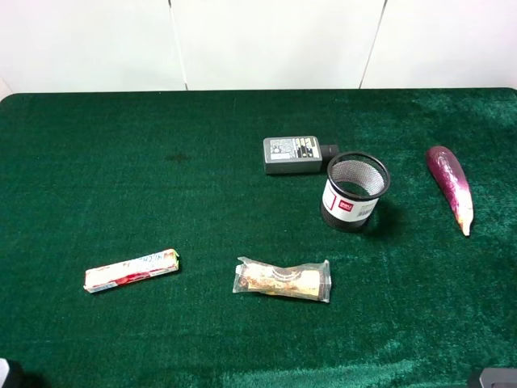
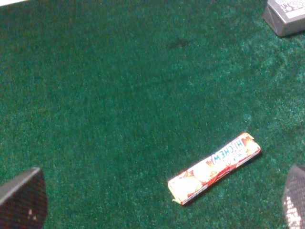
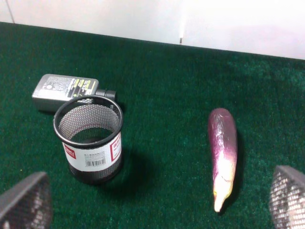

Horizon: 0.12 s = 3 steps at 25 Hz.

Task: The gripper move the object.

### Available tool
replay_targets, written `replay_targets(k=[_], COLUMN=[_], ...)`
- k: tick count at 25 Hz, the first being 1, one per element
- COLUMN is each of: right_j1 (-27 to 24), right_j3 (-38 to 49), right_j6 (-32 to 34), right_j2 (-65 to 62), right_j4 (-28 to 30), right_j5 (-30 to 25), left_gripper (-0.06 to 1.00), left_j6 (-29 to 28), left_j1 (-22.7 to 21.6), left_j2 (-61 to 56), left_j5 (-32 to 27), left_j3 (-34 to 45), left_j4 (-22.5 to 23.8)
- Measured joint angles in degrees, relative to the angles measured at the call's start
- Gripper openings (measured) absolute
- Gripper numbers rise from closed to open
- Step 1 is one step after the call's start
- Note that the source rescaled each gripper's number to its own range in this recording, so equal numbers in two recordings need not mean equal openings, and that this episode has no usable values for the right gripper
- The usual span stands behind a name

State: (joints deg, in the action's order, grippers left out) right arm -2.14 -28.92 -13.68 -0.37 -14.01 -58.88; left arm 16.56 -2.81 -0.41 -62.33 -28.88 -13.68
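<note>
The snack bar [image 1: 283, 279] in clear crinkly wrap, beige-brown inside, lies flat on the green cloth at front centre in the high view. It does not show in either wrist view. My left gripper [image 2: 157, 210] is open and empty; its fingers [image 2: 21, 198] stand wide apart above the cloth, with the longer white bar [image 2: 214, 168] well below them. My right gripper [image 3: 156, 210] is open and empty, its fingers [image 3: 288, 195] wide apart at the table's front right. Both grippers are far from the snack bar. Only slivers of the arms show at the high view's bottom corners.
The white bar with red-blue print [image 1: 132, 271] lies front left. A grey bottle with a black cap lies at the back centre, with a black mesh cup [image 1: 355, 191] upright beside it. A purple eggplant [image 1: 451, 184] lies at the right.
</note>
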Motion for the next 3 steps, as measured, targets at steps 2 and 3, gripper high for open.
replay_targets(k=[2,3], right_j1=[0.0,0.0], right_j3=[0.0,0.0], right_j6=[0.0,0.0], right_j2=[0.0,0.0], right_j4=[0.0,0.0], right_j5=[0.0,0.0], left_gripper=[1.0,1.0], left_j6=[0.0,0.0], left_j1=[0.0,0.0], left_j2=[0.0,0.0], left_j5=[0.0,0.0], left_j3=[0.0,0.0], left_j4=[0.0,0.0])
